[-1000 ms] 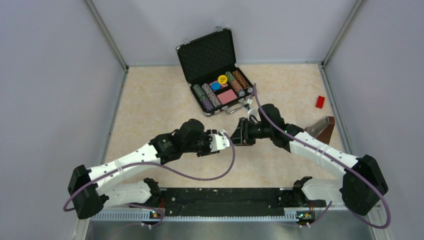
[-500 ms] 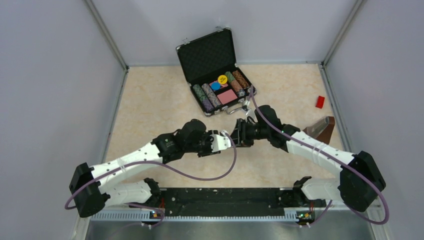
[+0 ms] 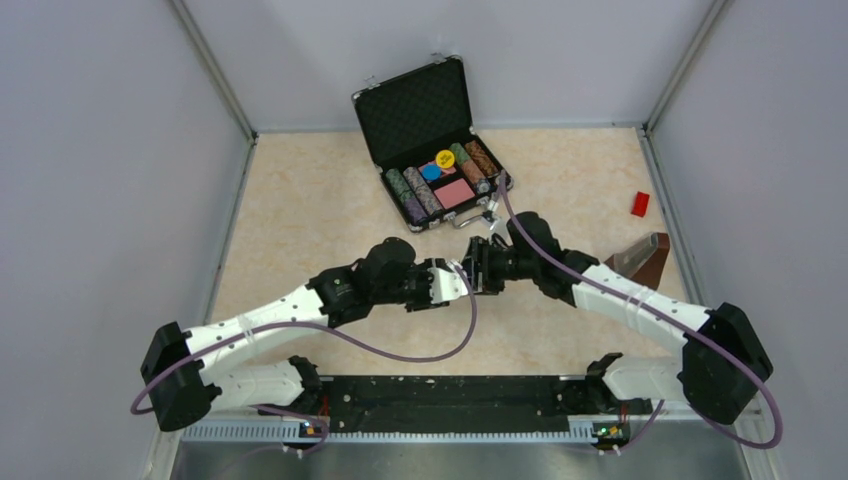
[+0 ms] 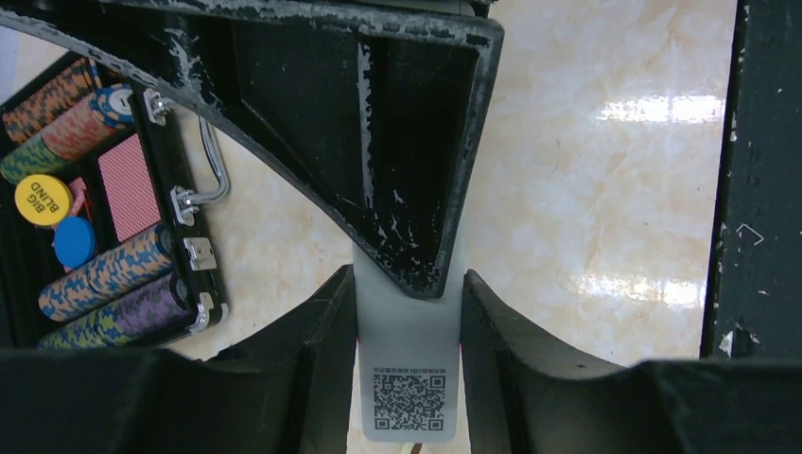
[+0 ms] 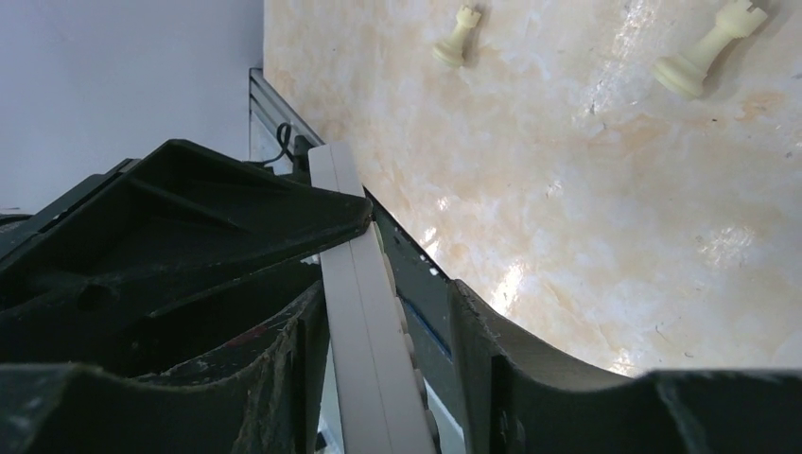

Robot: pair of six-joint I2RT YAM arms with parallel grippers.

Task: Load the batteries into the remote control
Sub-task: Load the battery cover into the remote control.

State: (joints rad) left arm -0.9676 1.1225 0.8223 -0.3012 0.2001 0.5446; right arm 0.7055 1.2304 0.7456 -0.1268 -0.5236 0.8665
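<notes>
Our left gripper (image 4: pixel 407 317) clamps the remote control (image 4: pixel 407 388); whether the right gripper (image 5: pixel 386 295) grips, we cannot tell. Confirm before releasing either.

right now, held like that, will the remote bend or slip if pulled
Likely stiff: the remote juts straight from the left tool without sagging. Its smooth white shell could slip. Edge-on it looks thin, so probably light.

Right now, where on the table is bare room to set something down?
Bare: the table left of the chip case, up to the left wall. Crowded: the centre around the remote control, and the right edge, with a red block and brown wedge.
</notes>
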